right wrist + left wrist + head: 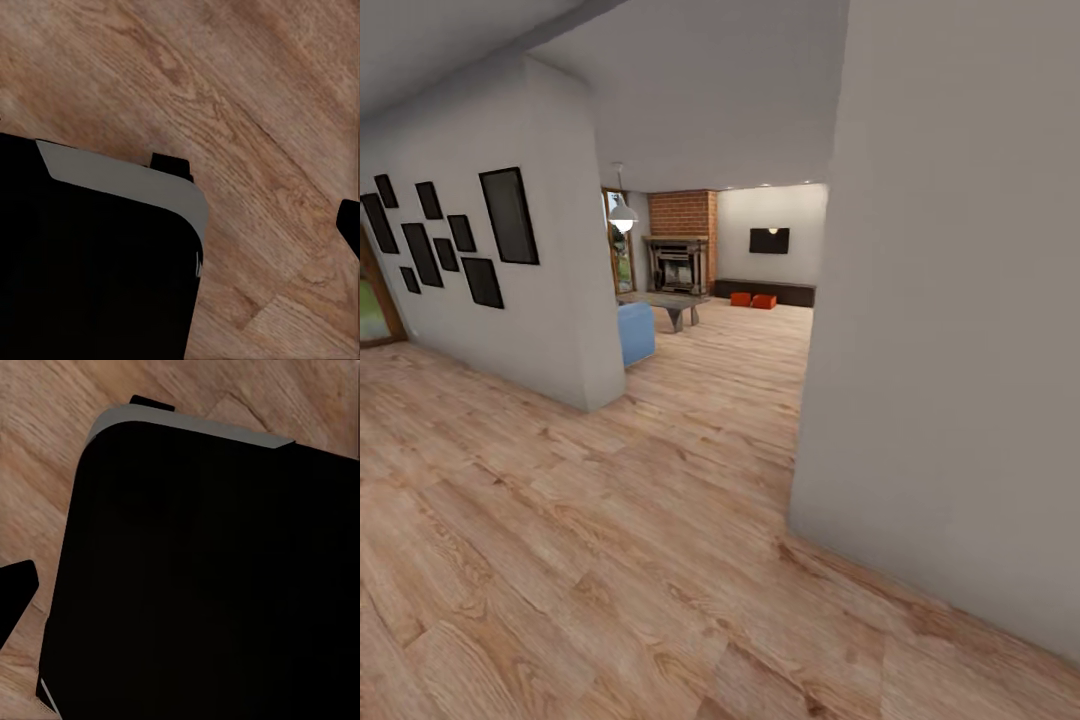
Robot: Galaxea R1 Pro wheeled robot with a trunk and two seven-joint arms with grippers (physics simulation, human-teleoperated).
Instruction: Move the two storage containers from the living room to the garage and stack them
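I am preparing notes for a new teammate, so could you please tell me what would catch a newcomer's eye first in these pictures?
Probably the two orange-red storage containers, side by side on the wood floor far down the room, before a long dark bench. Left of them stands a red-brick fireplace, with a black wall screen above the bench. Nearer, black frames cluster on the left wall.

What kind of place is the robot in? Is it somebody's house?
Most likely a house: a wood plank floor, black picture frames on a wall, and a living room beyond with a brick fireplace and two orange-red containers.
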